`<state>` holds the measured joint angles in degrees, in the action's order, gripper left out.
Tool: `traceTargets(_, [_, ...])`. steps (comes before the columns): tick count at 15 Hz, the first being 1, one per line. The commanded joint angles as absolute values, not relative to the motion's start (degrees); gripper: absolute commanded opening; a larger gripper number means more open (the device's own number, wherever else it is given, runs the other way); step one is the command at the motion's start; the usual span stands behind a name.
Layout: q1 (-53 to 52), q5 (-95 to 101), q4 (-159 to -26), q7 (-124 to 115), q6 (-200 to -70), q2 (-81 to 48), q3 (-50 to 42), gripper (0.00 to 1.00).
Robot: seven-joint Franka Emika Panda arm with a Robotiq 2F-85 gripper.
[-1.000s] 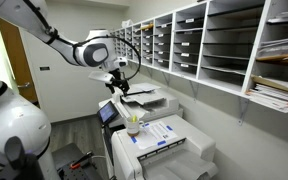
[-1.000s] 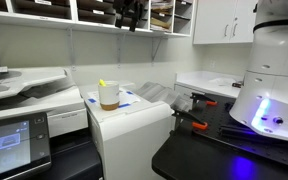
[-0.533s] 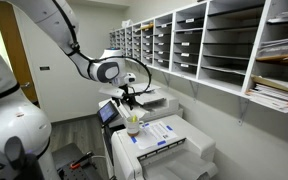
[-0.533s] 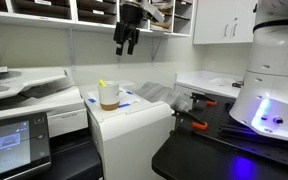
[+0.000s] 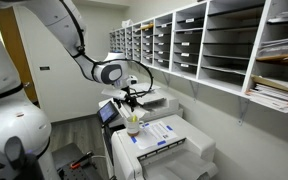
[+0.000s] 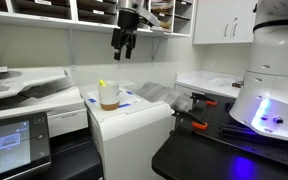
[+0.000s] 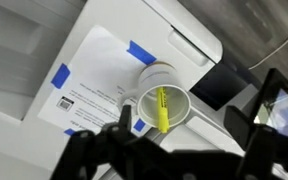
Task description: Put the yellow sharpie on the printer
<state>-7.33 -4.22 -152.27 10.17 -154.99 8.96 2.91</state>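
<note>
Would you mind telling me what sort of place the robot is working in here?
Most likely an office copy or mail room: a wall of pigeonholes holding papers, a white printer and a large copier standing next to it.

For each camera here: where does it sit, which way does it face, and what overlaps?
Exterior view: beside the robot's base, facing along the shelves; arm and gripper show.
Exterior view: low, across the printer toward the shelves; gripper and base show.
Wrist view: looks down on the cup holding the yellow sharpie; dark fingers show.
All three share cup and printer.
</note>
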Motion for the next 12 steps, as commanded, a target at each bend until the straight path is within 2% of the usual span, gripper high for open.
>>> traceTargets(1, [-7.21, -4.19, -152.22, 10.08, -154.82, 9.03, 3.06, 1.00])
traceTargets(9, [-6.68, -2.42, -146.72, 10.60, -151.73, 2.16, 3.26, 1.00])
traceTargets(10, [-6.73, -3.06, -145.45, 10.79, -150.96, 0.87, 3.32, 0.97])
traceTargets(11, [-6.71, -3.53, -144.29, 11.01, -150.50, -0.45, 3.43, 0.87])
traceTargets(12, [-6.61, -3.48, -143.06, 10.74, -149.88, -1.84, 3.60, 0.86])
